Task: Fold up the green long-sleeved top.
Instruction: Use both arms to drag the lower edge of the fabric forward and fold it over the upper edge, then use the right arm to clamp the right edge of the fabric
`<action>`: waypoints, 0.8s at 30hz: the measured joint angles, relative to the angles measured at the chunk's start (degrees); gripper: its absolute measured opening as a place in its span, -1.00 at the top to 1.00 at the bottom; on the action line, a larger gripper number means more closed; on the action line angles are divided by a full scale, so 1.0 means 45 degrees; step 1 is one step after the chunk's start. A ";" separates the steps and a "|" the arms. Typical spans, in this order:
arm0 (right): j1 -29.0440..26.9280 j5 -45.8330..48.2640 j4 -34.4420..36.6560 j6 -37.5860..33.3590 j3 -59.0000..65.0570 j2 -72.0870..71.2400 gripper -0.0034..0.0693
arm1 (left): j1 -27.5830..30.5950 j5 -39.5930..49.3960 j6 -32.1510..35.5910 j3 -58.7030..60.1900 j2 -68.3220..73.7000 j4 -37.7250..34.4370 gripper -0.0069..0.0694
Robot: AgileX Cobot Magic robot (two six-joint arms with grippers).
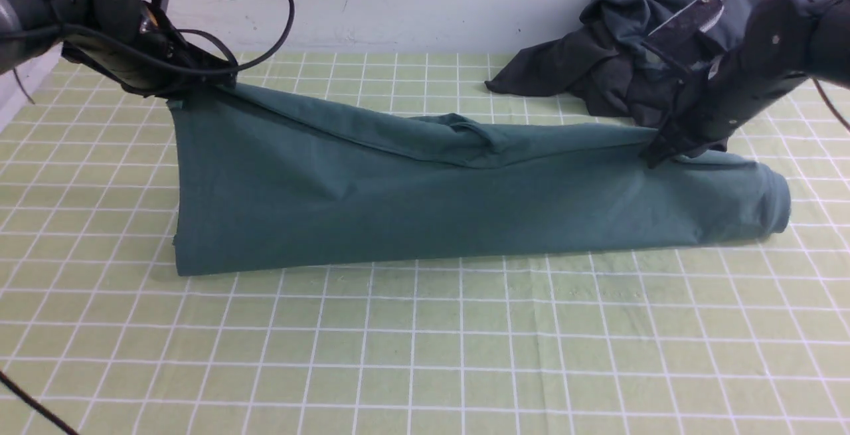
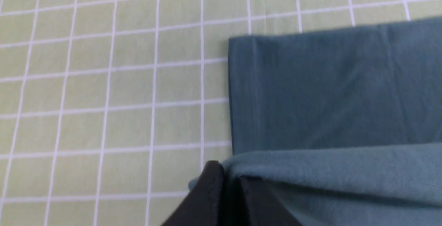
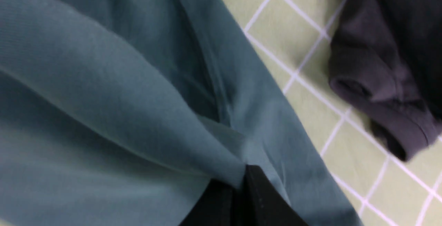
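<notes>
Holding the top (image 1: 465, 216) up by its far edge, one gripper at each end.
Its near fold rests on the checked cloth (image 1: 425, 355), mid-table. Behind, the left gripper (image 1: 199, 86) pinches a raised corner, jaws pressed together on fabric; the right gripper (image 1: 654, 156), lower, seems clamped on a fold, though its wrist view is blurred. Dark clothes (image 1: 631, 56) lie heaped farthest back, right.
</notes>
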 joint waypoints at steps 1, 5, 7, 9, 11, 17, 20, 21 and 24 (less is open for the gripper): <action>0.0000 0.0248 0.0002 0.0000 -0.0603 0.0489 0.88 | 0.0000 -0.0097 0.0000 -0.0463 0.0509 0.0013 0.77; -0.0026 0.0948 0.0002 0.0262 -0.2553 0.1971 0.84 | 0.0045 -0.0245 -0.0091 -0.2070 0.2384 0.0453 0.76; -0.0035 0.1177 -0.0012 0.0562 -0.3292 0.2509 0.72 | 0.0131 -0.0283 -0.0231 -0.2764 0.3244 0.0521 0.68; -0.0035 0.1208 -0.0094 0.0923 -0.3704 0.2755 0.58 | 0.0213 -0.0314 -0.0413 -0.3186 0.3830 0.0567 0.56; -0.0035 0.1208 -0.0237 0.1532 -0.3998 0.2855 0.44 | 0.0291 -0.0381 -0.0685 -0.3638 0.4262 0.0580 0.41; -0.0022 0.1376 -0.0863 0.4314 -0.5010 0.2869 0.14 | 0.0513 -0.0512 -0.2041 -0.4854 0.4919 0.0969 -0.28; 0.0267 0.2316 0.0394 0.3137 -0.5476 0.2869 0.34 | 0.0510 0.0318 -0.2138 -0.5486 0.4669 0.1021 -0.37; 0.0386 0.2493 0.1070 0.2540 -0.5488 0.2869 0.41 | 0.0486 0.0679 -0.2098 -0.5585 0.4564 0.1007 -0.34; 0.0932 0.2907 0.3151 -0.0056 -0.5534 0.3037 0.70 | 0.0335 0.2058 -0.1488 -0.5807 0.4086 0.0865 -0.04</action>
